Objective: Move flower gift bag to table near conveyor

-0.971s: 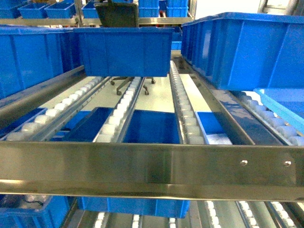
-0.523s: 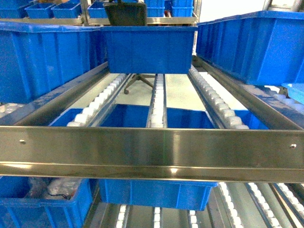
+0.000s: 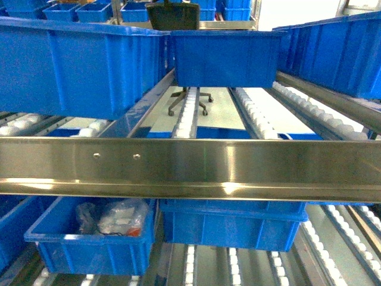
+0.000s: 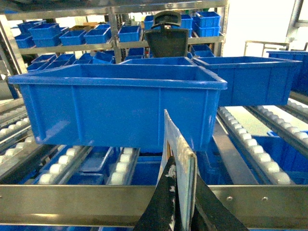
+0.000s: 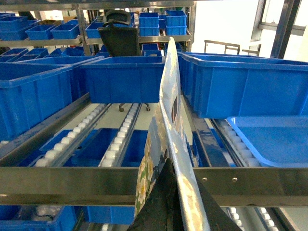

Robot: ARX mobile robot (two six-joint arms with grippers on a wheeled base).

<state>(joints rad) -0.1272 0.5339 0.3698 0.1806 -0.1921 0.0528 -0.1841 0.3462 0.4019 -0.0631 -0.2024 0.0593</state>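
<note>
The flower gift bag stands edge-on in the right wrist view, flower print showing on its faces, with my right gripper shut on its lower edge. In the left wrist view a thin pale edge of the bag rises between the black fingers of my left gripper, which is shut on it. The conveyor fills the head view, its steel front bar across the middle and white rollers sloping away behind. Neither the bag nor the grippers show in the head view. The table is out of view.
Large blue bins sit on the rollers. On the lower level a bin holds plastic-wrapped items. A blue tray lies on the rollers at right. An office chair stands behind the rack.
The head view has shifted left along the rack: the centre bin and the bar's screw holes slid rightward in the frame, and the lower bin with wrapped items came into sight.
</note>
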